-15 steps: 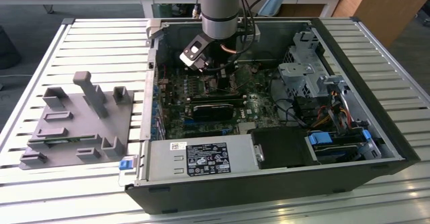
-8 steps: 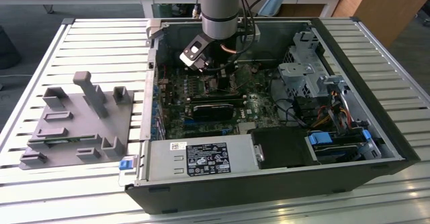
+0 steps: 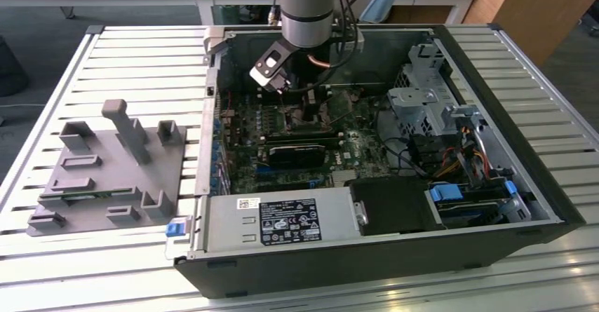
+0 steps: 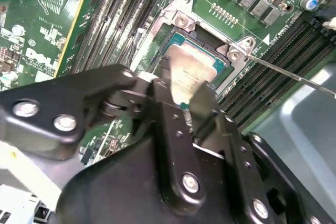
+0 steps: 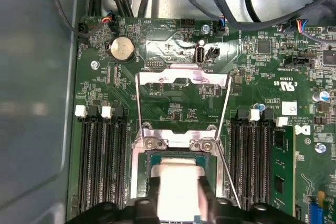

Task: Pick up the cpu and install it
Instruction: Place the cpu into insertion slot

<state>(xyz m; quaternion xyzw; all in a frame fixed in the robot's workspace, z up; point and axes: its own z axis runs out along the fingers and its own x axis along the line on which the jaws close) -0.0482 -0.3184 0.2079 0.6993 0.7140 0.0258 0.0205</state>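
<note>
While the load plate (image 5: 184,74) stands flipped open, the gripper (image 4: 182,92) is open just over the cpu (image 4: 197,66), one finger toward each of two opposite edges (same in the first wrist view). The cpu sits inside the socket frame (image 4: 181,22), mid-board on the motherboard (image 3: 280,172); can't tell if it's fully seated. The retention lever (image 4: 294,76) sticks out unlatched beside the socket's edge.

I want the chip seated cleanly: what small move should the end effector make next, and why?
Probably a slight, straight lowering. The end effector is just over the cpu in the open socket, its load plate flipped up, and whether the cpu sits fully flat cannot be told.
</note>
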